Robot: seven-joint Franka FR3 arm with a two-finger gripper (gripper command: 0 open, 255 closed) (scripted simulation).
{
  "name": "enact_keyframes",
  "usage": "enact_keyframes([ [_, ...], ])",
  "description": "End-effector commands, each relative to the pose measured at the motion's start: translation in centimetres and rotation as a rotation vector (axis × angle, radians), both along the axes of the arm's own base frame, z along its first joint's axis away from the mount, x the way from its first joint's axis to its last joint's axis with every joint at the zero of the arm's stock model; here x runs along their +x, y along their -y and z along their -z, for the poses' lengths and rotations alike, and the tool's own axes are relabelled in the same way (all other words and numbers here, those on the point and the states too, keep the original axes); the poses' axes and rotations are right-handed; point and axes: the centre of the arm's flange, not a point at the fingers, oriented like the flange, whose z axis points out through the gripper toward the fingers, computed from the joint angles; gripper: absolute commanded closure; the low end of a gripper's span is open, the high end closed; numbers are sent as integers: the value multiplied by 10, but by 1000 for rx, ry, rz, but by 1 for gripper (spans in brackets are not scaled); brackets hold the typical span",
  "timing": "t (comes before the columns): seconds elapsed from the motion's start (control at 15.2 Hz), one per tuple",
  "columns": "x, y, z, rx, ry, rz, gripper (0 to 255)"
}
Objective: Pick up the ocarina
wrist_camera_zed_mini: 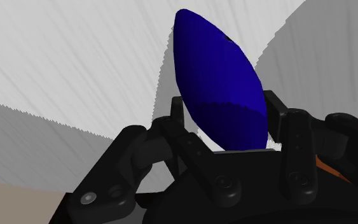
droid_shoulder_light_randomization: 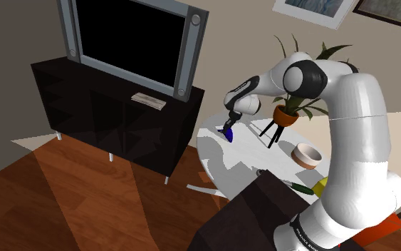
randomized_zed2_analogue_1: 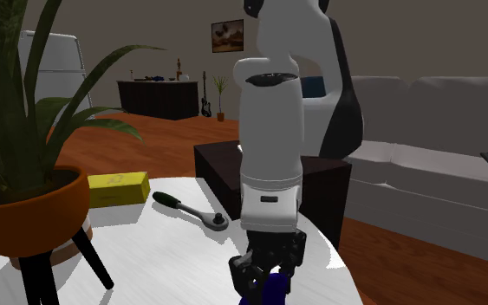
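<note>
Deep blue and pointed-oval in shape, the ocarina (wrist_camera_zed_mini: 219,83) sits clasped between the two black fingers (wrist_camera_zed_mini: 292,137) of the end effector (wrist_camera_zed_mini: 229,130), with its broad end seated between them and its narrow end projecting past the fingertips. The end effector is clenched on the ocarina, with a finger pressed against each flank. It hangs low over the white round surface (droid_shoulder_light_randomization: 227,160), near the rim farthest from the arm's stand. Whether the tip of the ocarina touches the surface cannot be determined. The white arm (droid_shoulder_light_randomization: 348,142) reaches across the surface and bends down to this point. A potted plant (droid_shoulder_light_randomization: 289,114) in an orange pot on a dark legged stand is near the end effector, to one side. A pale bowl (droid_shoulder_light_randomization: 308,154) sits farther back from the end effector, towards the arm's stand. A ratchet wrench (randomized_zed2_analogue_1: 190,210) with a dark green handle lies flat between the end effector and the stand, and a yellow block (randomized_zed2_analogue_1: 119,188) lies just beyond the handle. Off the surface, past the end effector, a black cabinet (droid_shoulder_light_randomization: 113,107) carries a grey-framed television (droid_shoulder_light_randomization: 131,39).
</note>
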Motion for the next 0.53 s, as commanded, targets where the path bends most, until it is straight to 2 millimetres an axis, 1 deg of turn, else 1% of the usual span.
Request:
enact_keyframes([
  [0.0, -1, 0, -11, 0, 0, 0, 255],
  [0.46, -1, 0, -48, 0, 0, 0, 255],
])
